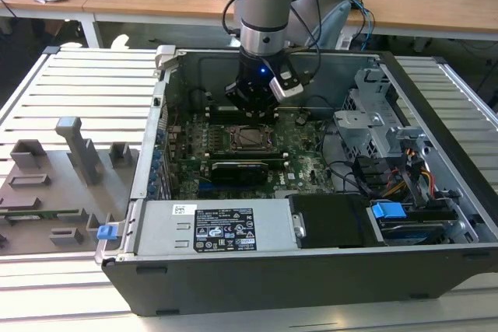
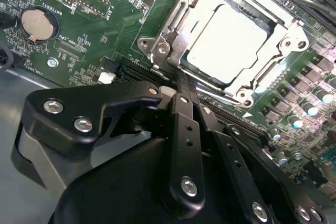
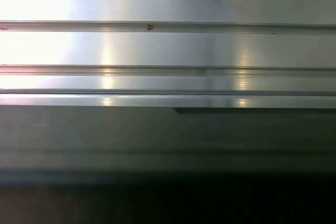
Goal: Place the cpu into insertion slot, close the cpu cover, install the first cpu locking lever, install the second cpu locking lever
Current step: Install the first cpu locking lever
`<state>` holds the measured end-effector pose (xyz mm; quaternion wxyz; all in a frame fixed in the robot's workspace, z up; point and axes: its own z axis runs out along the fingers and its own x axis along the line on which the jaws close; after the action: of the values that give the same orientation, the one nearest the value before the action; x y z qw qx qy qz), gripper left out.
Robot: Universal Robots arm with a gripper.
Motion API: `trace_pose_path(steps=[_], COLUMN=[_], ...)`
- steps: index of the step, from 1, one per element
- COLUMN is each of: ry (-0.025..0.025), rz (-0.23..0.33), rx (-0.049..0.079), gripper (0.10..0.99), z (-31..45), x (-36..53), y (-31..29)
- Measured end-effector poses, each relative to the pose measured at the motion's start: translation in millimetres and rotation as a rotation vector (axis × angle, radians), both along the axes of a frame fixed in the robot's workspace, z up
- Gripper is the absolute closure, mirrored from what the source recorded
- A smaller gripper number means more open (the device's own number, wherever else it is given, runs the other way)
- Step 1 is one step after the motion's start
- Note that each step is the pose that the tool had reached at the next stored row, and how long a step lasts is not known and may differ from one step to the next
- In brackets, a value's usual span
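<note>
**Now the chip lies in its socket, gripper poised at the rim**

Inside the open computer case point(image 1: 436, 262), the arm reaches straight down over the green circuit board point(image 1: 303, 165). I take the insertion slot point(image 1: 250, 138) as my landmark. The cpu point(image 2: 227, 43) lies flat within it, its dull silver top facing up. Around the chip, the cpu cover point(image 2: 181, 17) sits as a thin silvery frame, lying down over the socket with the chip showing through its cut-out centre. Whether the cover is latched I cannot tell.

The gripper point(image 2: 185, 88) hangs just above the near edge of the slot in the second wrist view, its black fingers point(image 2: 187, 129) drawn close together side by side, the tips right at the frame's rim. They look clenched with nothing visibly between them, though whether the tips touch the frame is hard to say.

Beside the slot, past the frame's corner, a round coin battery point(image 2: 37, 23) sits on the board. In the exterior view, a long black card point(image 1: 241, 169) lies just on the near side of the slot, and a blue clip point(image 1: 387, 211) sits well apart towards the exterior view's right.
</note>
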<state>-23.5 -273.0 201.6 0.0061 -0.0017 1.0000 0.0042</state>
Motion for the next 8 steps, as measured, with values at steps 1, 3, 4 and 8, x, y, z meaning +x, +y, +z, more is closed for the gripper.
trace_pose_path(steps=[1, 3, 4, 8], ry=[0.0004, -0.0008, -0.0014, -0.0003], rz=[0.0, 0.0, 0.0, 0.0], rx=[-0.001, 0.001, 0.001, 0.0], gripper=[0.98, 0.98, 0.98, 0.98], z=[-0.5, -0.3, 2.0, 4.6], x=[0.9, 1.4, 1.6, 1.4], y=[-0.1, 0.1, 0.2, -0.9])
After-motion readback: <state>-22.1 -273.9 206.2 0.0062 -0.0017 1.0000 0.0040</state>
